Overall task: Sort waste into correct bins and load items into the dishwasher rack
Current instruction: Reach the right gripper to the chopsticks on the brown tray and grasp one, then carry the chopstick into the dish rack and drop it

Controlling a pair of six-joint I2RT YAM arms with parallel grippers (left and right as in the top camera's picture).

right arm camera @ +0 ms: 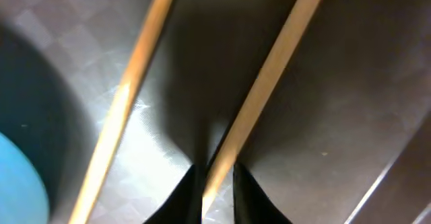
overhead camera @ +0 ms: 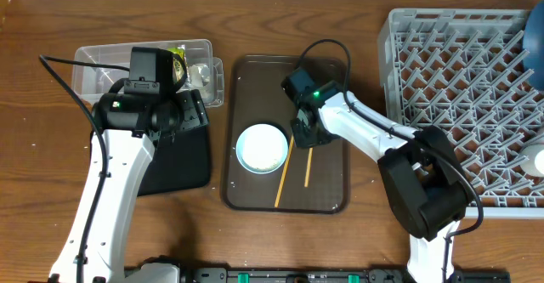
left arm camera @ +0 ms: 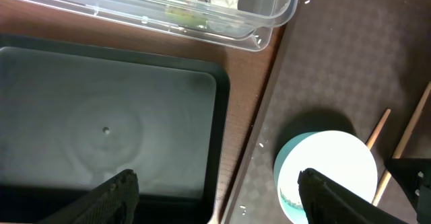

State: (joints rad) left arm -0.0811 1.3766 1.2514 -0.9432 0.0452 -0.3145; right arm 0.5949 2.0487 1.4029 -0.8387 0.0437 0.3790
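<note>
Now, right tool (right arm camera: pixel 217 183) pinching one chopstick (right arm camera: pixel 269 76), second chopstick (right arm camera: pixel 128 96) and bowl (overhead camera: pixel 262 147) close beside, left tool (left arm camera: pixel 225 197) spread over black tray (left arm camera: pixel 101 116)

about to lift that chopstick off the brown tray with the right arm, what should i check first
1. Grip: the right gripper is closed on the outer chopstick, the one farther from the bowl: ok.
2. One stick only: the inner chopstick lies apart, outside the fingers: ok.
3. Bowl clearance: the bowl sits beside the grip and does not touch it: ok.
4. Other arm: the left gripper is open and empty over the black tray, off the path: ok.
5. Target: the dishwasher rack shows bare grid on its near side: ok.
6. Whether the grip is firm enough to hold during the lift: cannot tell.
</note>
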